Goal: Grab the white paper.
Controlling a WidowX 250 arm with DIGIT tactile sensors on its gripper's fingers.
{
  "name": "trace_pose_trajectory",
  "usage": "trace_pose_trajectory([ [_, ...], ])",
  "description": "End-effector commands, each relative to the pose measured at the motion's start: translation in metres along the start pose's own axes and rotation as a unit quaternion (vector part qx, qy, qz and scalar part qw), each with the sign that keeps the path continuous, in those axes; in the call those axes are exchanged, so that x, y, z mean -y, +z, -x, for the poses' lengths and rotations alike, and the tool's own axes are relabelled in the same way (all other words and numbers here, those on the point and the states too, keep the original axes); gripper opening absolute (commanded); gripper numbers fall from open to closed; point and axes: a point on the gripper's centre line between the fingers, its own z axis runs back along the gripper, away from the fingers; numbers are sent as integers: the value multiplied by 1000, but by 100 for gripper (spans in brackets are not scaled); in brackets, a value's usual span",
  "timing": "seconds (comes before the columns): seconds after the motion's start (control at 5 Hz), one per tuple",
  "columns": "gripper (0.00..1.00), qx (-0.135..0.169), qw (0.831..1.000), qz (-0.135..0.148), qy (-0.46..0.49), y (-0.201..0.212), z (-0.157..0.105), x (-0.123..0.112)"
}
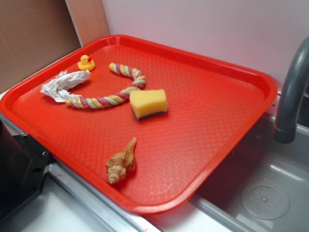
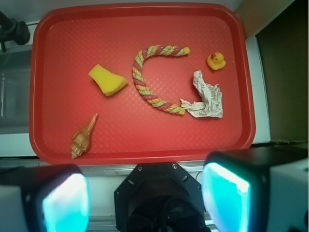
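We see the white paper [image 1: 62, 85] lying crumpled at the far left of the red tray [image 1: 212, 125], touching the rope toy [image 1: 108, 92], near the rubber duck [image 1: 86, 63]. We judge it light, soft and crushable; pinch its bulkiest fold. Our tool [image 2: 145, 200] hangs open, holding nothing.

- 1 red tray [image 1: 231, 63], holds all items
- 1 white paper [image 1: 62, 85], crumpled wad
- 1 yellow sponge [image 1: 148, 103]
- 1 rope toy [image 1: 113, 89], multicolour, curved
- 1 rubber duck [image 1: 86, 63], yellow, sm.
- 1 seashell [image 1: 121, 162], brown spiral
- 1 faucet [image 1: 292, 92], grey
- 5 loose items on tray total
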Motion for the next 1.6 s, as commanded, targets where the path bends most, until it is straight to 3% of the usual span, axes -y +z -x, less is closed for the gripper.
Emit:
trace_pose_trajectory([
  [0.0,100,0,1000,0,0,0,0,0],
  [0.6,100,0,996,-6,85,-6,2,-9],
  [1.0,100,23,961,-15,274,-47,-7,-44],
  [1.4,100,41,909,-30,413,-91,-17,-86],
])
